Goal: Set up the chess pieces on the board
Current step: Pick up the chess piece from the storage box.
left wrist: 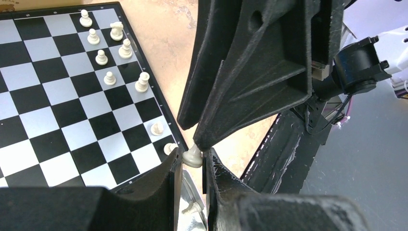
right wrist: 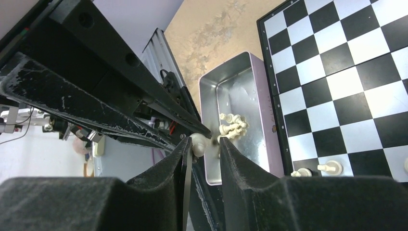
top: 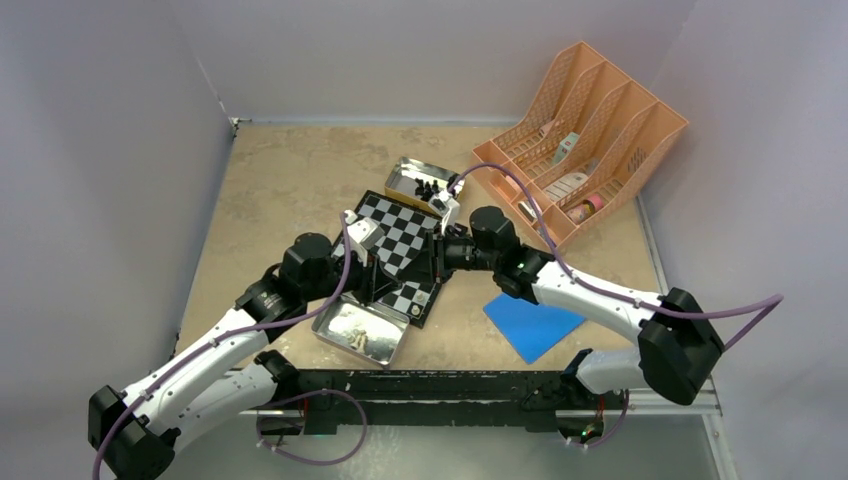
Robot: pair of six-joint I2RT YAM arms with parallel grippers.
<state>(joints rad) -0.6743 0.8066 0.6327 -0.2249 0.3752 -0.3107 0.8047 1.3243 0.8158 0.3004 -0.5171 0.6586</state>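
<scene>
Beige tabletop seen from above, with 2 black-and-white robot arms reaching in from the near edge and meeting over a chessboard. At the left, just beside the board's near corner, sits an open metal tin (top: 385, 330) with a small cluster of cream-white chess pieces (right wrist: 232, 126) lying inside.

Next comes the board (top: 400, 235), a flat black-and-white checkered square with a thin dark border, set at an angle near the middle of the table. In the left wrist view, 9 cream-white pieces on the board (left wrist: 109, 78) sit in 2 loose rows along 1 edge; the other squares in view are bare.

Off the board's edge, above the tin, the left gripper (left wrist: 191, 166) is clamped on a single cream-white piece (left wrist: 193, 155), its 2 black fingers pressed to either side. The right gripper (right wrist: 207, 149) meets it from the opposite side, fingertips around the same piece: 1 finger touches it, while a narrow gap shows at the other, so this claw is not closed on it.

Behind the board, touching its far corner, a second open tin (top: 405, 178) holds black pieces (top: 428, 188). Further right, a blue flat square (top: 533, 325) lies on the table near the right arm. At the far right stands an orange slotted file rack (top: 600, 120), tilted back, with small items in its compartments.
</scene>
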